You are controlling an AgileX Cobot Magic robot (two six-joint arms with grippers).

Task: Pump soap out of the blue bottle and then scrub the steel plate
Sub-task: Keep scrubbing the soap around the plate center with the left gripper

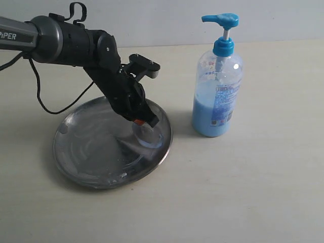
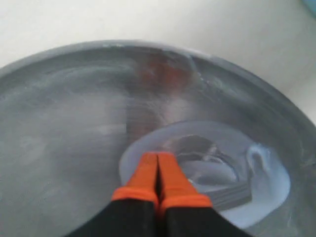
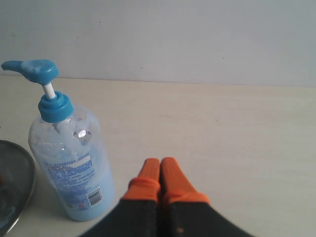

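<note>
The steel plate [image 1: 86,152] lies on the table at left, its surface streaked. A pale blue smear of soap [image 1: 149,136] spreads near the plate's right rim; in the left wrist view the soap [image 2: 261,168] forms a broad ring on the steel plate [image 2: 59,123]. My left gripper [image 1: 144,120] is shut, orange tips pressed together and down in the soap [image 2: 158,157]. The blue bottle [image 1: 217,93] stands upright right of the plate, about half full. My right gripper [image 3: 160,163] is shut and empty, high above the table; it is out of the exterior view.
The left arm [image 1: 76,43] reaches in from the upper left with a black cable [image 1: 50,104] trailing onto the table. A pale wall runs along the table's far edge. The plate's rim [image 3: 19,182] shows in the right wrist view.
</note>
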